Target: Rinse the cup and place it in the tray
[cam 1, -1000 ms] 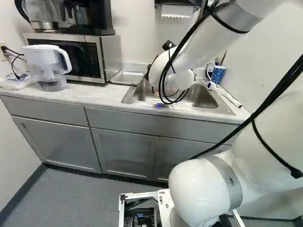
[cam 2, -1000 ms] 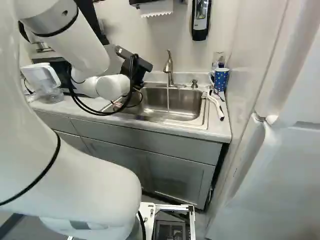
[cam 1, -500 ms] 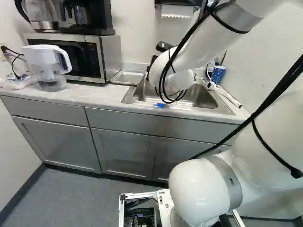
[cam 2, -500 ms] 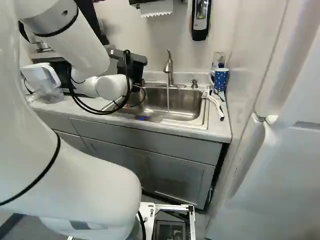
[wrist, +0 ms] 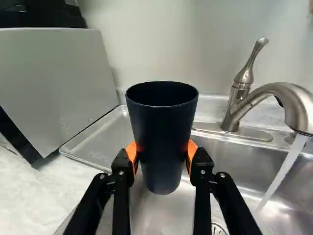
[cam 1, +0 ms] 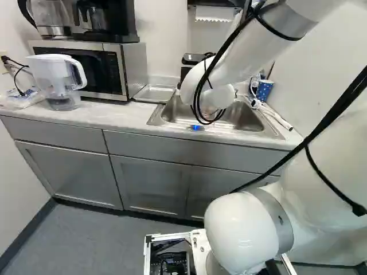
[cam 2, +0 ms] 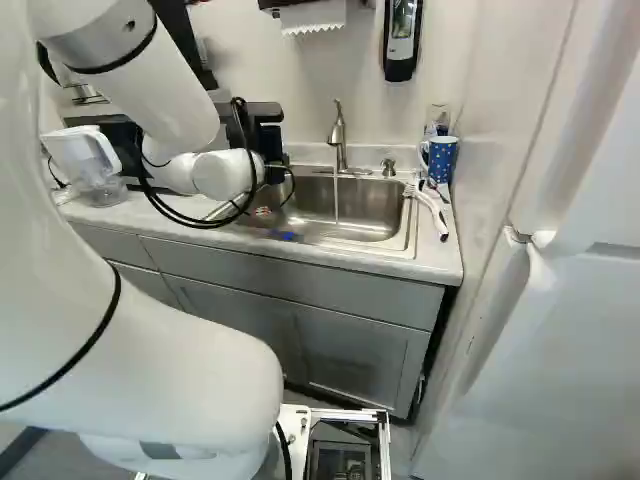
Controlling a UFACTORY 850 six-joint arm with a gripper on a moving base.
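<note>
At the sink's left part in the right base view is my gripper (cam 2: 263,211), mostly hidden by the wrist and cables. In the wrist view the gripper (wrist: 162,155) is shut on a dark cup (wrist: 161,132), an orange pad against each side. The cup stands upright, its open rim up, above the sink's edge. Beyond it a shallow metal tray (wrist: 100,133) lies beside the microwave; the same tray (cam 1: 155,93) shows in the left base view. Water (wrist: 283,172) runs from the faucet (wrist: 274,95) into the sink, apart from the cup.
The microwave (cam 1: 86,69) stands left of the tray, with a white pitcher (cam 1: 54,77) in front. Right of the sink basin (cam 2: 350,210) are a blue dotted mug (cam 2: 442,160) and a white brush (cam 2: 432,208). A soap dispenser (cam 2: 402,40) hangs on the wall.
The wrist has turned from a tilt to nearly level, with the cup held in the gripper. The rest of the arm and the base have stayed put.
</note>
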